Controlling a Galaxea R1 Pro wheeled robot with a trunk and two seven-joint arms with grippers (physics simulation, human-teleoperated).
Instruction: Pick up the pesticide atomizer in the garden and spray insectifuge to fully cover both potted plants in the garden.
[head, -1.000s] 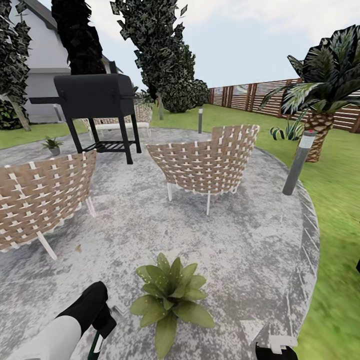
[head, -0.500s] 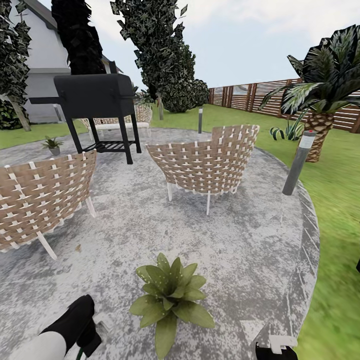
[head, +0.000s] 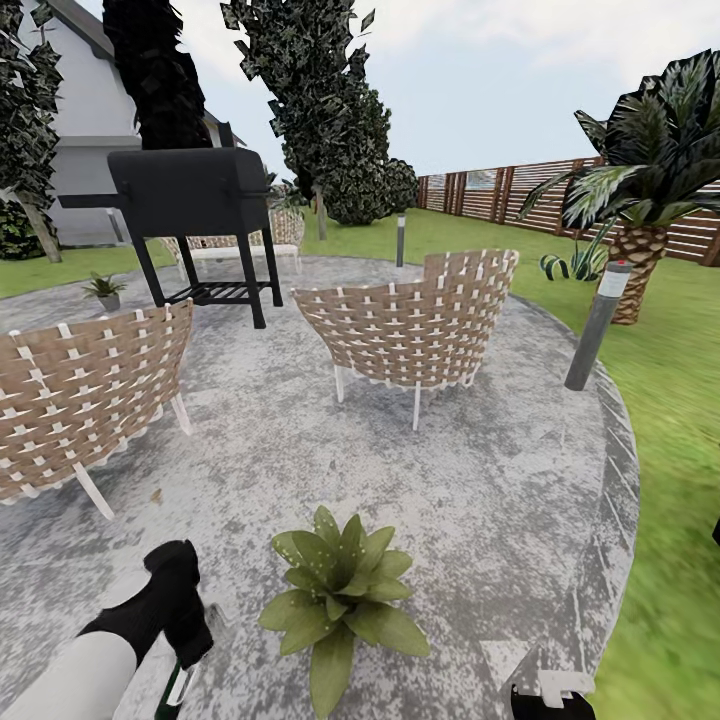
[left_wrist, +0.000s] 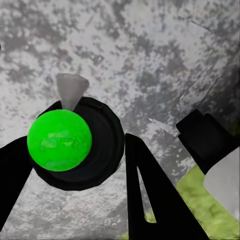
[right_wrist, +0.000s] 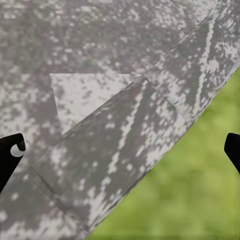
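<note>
The pesticide atomizer (left_wrist: 95, 150), a dark round bottle with a bright green ball and a pale cone nozzle, sits between the two black fingers (left_wrist: 145, 190) of my left gripper (left_wrist: 75, 142), which is shut on it above the paving. In the head view that gripper (head: 178, 685) hangs at the bottom left, just left of the near potted plant (head: 340, 590), a low green rosette. The other potted plant (head: 105, 288) stands far back left in a grey pot. My right gripper (right_wrist: 121, 152) is open over the patio's edge, holding nothing.
Two wicker chairs (head: 85, 395) (head: 415, 325) stand on the round stone patio (head: 480, 480), with a black grill (head: 195, 200) behind them. A grey bollard lamp (head: 598, 325) and a palm (head: 650, 180) flank the right rim. Grass surrounds the paving.
My left arm dipped down and left, then rose again with its wrist turned, the atomizer still in the gripper. The plants, the chairs and the right arm stayed still.
</note>
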